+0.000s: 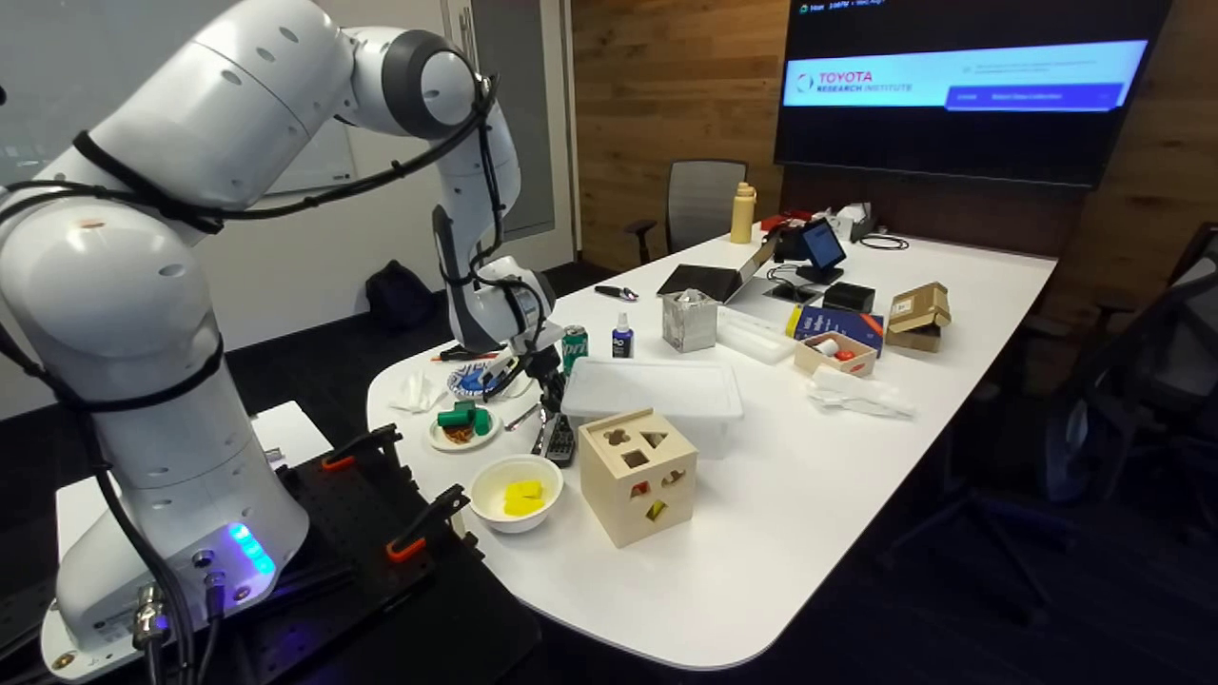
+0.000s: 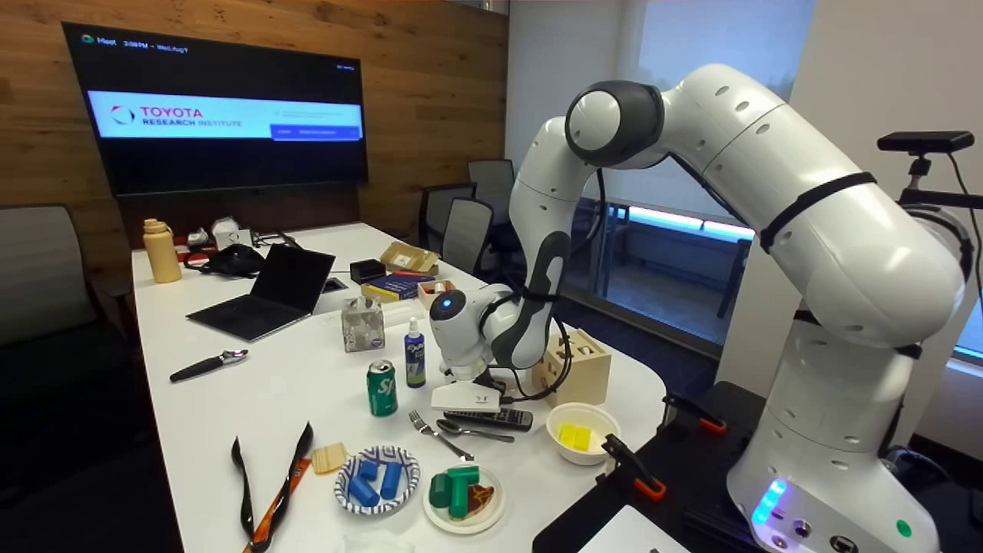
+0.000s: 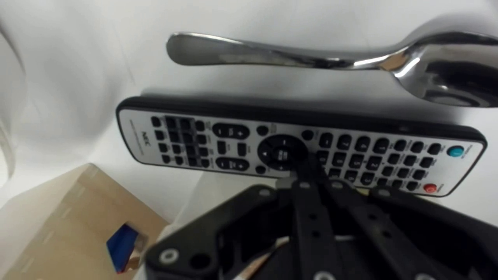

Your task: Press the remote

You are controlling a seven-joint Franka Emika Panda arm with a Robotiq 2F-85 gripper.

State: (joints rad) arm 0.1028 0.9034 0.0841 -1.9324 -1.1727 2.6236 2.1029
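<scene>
The remote (image 3: 249,149) lies flat on the table. In the wrist view it is black with a silver face and many dark buttons, a red one and a teal one at its right end. It also shows in both exterior views (image 1: 559,445) (image 2: 503,418). My gripper (image 3: 305,161) is shut and empty, fingertips together over the middle of the remote, at the edge of its round pad. I cannot tell whether the tips touch it; they hide a few buttons. The gripper (image 1: 552,400) points down in an exterior view; the wrist mount hides it elsewhere.
A spoon (image 3: 272,54) lies beside the remote, with a fork (image 2: 441,436) near it. A wooden cube (image 1: 633,485), a white bowl (image 1: 487,495) with yellow blocks, and a clear plastic box (image 1: 657,381) stand close. A green can (image 2: 382,388) and spray bottle (image 2: 415,357) stand nearby.
</scene>
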